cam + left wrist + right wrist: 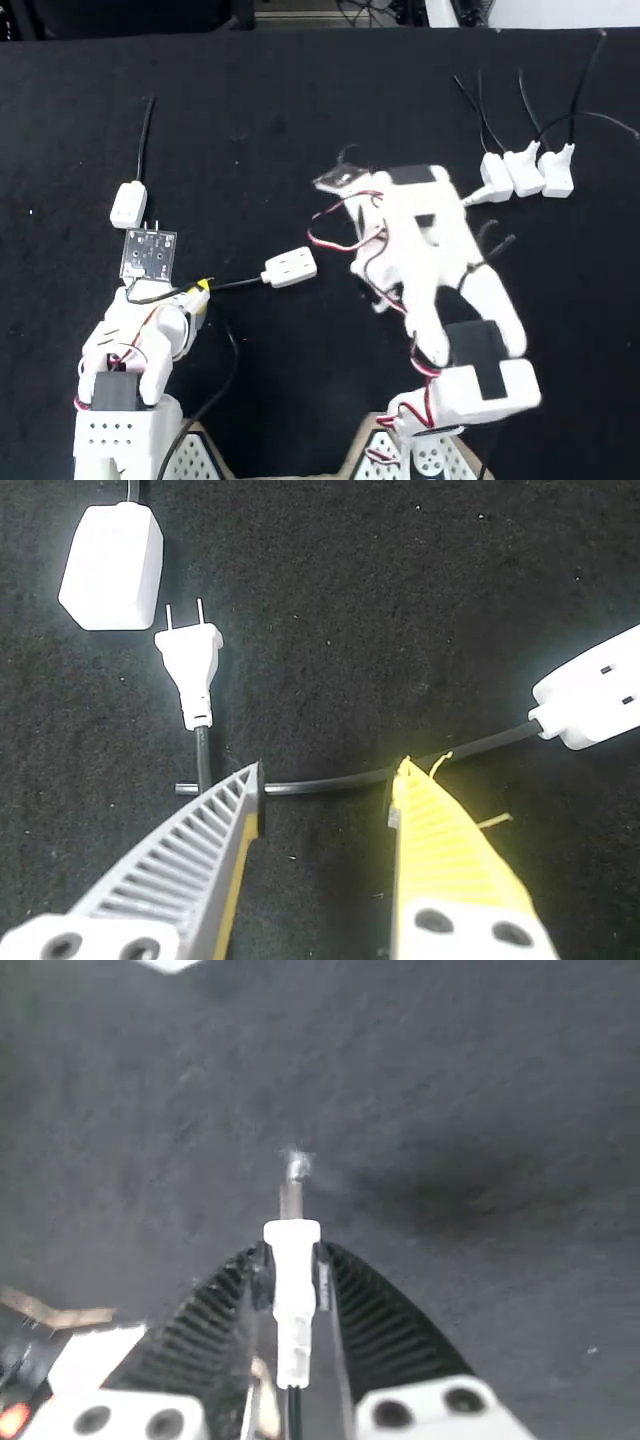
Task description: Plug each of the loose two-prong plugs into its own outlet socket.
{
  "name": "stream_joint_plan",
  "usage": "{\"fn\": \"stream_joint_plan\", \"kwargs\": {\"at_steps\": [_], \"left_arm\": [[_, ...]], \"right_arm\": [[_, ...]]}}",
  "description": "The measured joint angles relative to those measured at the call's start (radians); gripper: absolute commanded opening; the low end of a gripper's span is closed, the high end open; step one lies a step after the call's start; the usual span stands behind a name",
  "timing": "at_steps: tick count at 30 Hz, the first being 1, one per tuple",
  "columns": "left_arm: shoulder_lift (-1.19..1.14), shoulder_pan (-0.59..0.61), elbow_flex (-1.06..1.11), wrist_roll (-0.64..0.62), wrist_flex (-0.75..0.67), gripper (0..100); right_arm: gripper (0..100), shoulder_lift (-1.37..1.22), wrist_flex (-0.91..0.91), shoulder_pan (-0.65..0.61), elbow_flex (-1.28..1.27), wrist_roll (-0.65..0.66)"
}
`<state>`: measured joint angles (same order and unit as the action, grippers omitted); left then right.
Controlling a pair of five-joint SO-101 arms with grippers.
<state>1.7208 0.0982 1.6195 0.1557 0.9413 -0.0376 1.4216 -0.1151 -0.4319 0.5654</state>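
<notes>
Left jaws gape astride a cord [330,777]; a loose plug [190,660] lies at their 11 o'clock, a socket [290,266] at 3. Right jaws clamp a white plug [293,1290].

Left arm [140,340] has jaws apart, right arm [430,240] pinches a plug [296,1290].

Readable text: none anywhere.
Outlet socket [290,266], mid-table: white face with slots, no legible print.
Loose plug [190,660], left side: plain white body, no legible marking.
Second plug [296,1270], in the right wrist view: plain white, no legible marking.
White block [110,565], left and farther off: blank faces.
Small board [149,253], near left: any print is too small to read.
</notes>
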Motion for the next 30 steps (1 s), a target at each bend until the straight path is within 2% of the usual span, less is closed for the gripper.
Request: {"fn": "stream_joint_plan", "kwargs": {"at_steps": [4,9,22,30], "left_arm": [[0.0,0.0,0.0,0.0,0.0,22],[0.0,0.0,0.0,0.0,0.0,22],[0.0,0.0,0.0,0.0,0.0,22],[0.0,0.0,0.0,0.0,0.0,22]], "right_arm": [[1.1,0.058,-0.169,0.072,-0.107,0.026],[1.1,0.147,-0.318,0.084,-0.275,0.061],[1.1,0.147,-0.319,0.167,-0.359,0.178],[1.2,0.147,-0.325,0.189,-0.371,0.19]]}}
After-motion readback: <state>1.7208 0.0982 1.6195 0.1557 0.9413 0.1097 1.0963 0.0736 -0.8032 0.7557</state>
